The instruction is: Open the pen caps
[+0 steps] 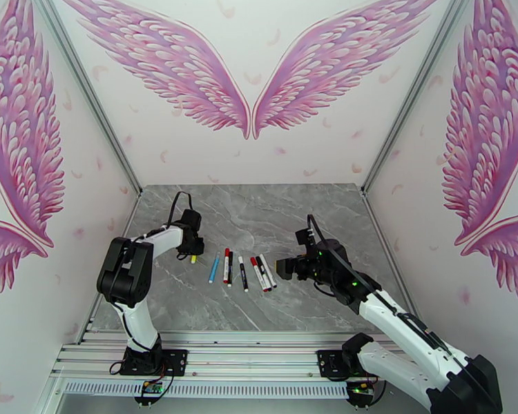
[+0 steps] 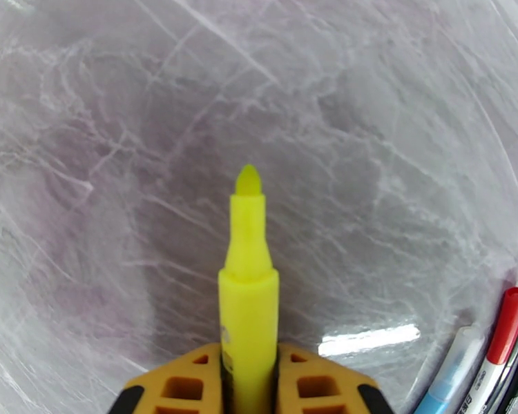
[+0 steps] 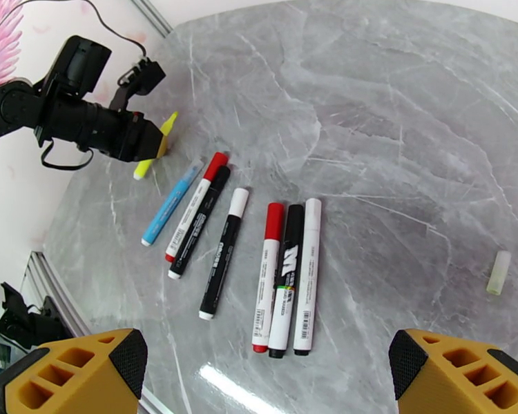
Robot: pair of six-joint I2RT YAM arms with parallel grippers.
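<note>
My left gripper (image 2: 248,384) is shut on the yellow pen (image 2: 248,298), whose bare felt tip points away over the table. The same pen (image 3: 155,148) shows tilted in that gripper (image 1: 193,252). Several capped pens (image 1: 242,269) lie in a row mid-table: a blue one (image 3: 170,202), then white- and black-barrelled ones with a red cap (image 3: 216,162), a black cap (image 3: 222,175), a white cap (image 3: 239,200) and another red cap (image 3: 275,219). A pale loose cap (image 3: 498,272) lies alone to the right. My right gripper (image 3: 259,370) hovers open just short of the pens' near ends, holding nothing.
The grey marble table (image 1: 273,215) is walled on three sides by panels painted with pink wings. A metal rail (image 1: 231,357) runs along the near edge by the arm bases. Bare table lies behind the pens and to the right of them.
</note>
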